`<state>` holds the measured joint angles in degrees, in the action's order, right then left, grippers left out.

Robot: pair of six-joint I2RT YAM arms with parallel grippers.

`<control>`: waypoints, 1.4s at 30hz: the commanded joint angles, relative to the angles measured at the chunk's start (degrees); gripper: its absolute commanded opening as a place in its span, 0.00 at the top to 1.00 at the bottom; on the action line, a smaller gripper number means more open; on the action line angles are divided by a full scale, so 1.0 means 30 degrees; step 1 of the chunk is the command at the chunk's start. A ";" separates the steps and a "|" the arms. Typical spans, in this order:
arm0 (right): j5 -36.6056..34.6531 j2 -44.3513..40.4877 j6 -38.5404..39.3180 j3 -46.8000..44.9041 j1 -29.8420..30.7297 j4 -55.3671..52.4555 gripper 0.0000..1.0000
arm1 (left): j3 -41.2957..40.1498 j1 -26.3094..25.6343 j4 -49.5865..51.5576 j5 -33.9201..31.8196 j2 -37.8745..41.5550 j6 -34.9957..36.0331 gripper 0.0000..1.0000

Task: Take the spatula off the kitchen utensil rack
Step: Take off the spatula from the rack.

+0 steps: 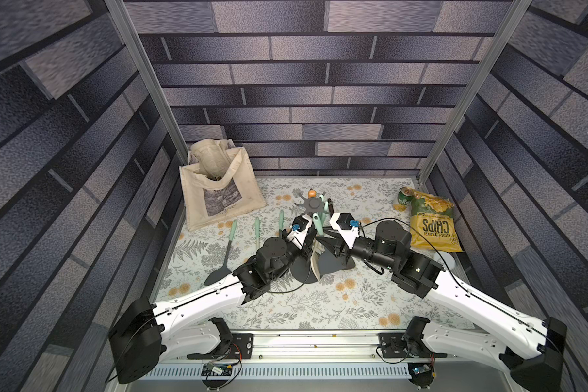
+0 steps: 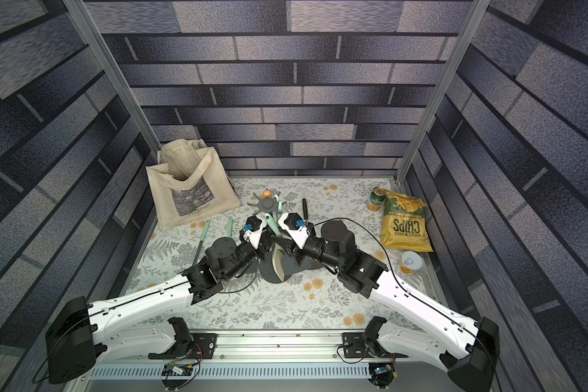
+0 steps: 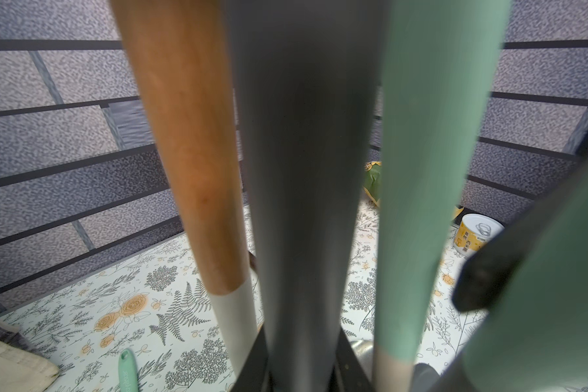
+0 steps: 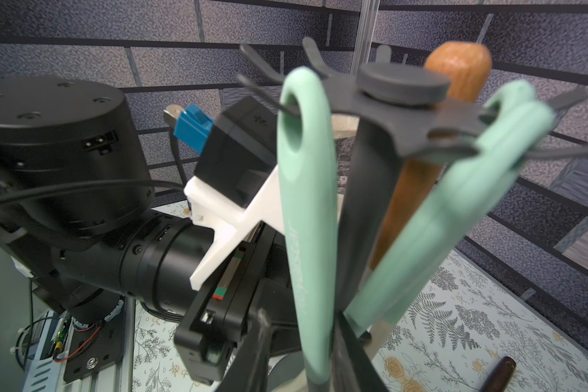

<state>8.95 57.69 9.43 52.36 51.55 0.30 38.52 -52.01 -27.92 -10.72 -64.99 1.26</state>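
The kitchen utensil rack (image 1: 314, 203) (image 2: 268, 203) stands mid-table, its round base (image 1: 302, 276) partly under the arms. My left gripper (image 3: 302, 329) is shut on its dark grey pole (image 3: 302, 169). From a hook under the star top (image 4: 404, 85) hangs the spatula (image 4: 306, 203) (image 1: 318, 225), with a mint-green handle and a dark lower part. My right gripper (image 4: 300, 312) straddles that handle low down. One finger lies against it. The other, blurred, stands a little off it. A wooden-handled utensil (image 4: 455, 68) (image 3: 190, 152) and two more green-handled ones (image 4: 489, 142) hang beside it.
Three green-handled utensils (image 1: 231, 237) (image 1: 257, 234) (image 1: 281, 219) lie left of the rack. A cream tote bag (image 1: 218, 190) sits at the back left. A chips bag (image 1: 433, 225), a green can (image 1: 401, 200) and a yellow can (image 2: 411, 263) are at the right. A dark stick (image 2: 304, 210) lies behind the right wrist.
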 commanded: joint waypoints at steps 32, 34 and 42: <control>0.1460 -0.0633 -0.0673 0.0320 0.0365 -0.0038 1.00 | 0.0284 0.0577 0.0372 -0.0798 -0.0064 0.0731 0.87; 0.1999 -0.0785 -0.1034 0.0093 0.0355 0.0110 1.00 | 0.0284 0.0686 0.0445 -0.0923 -0.0023 0.0778 0.87; 0.2948 -0.1342 -0.2091 -0.0421 0.0365 0.0442 1.00 | 0.0138 0.1044 0.0599 -0.0939 0.0468 0.0886 0.87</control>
<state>15.75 54.87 4.89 51.83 52.03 -0.01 38.52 -50.13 -27.86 -10.50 -64.93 0.84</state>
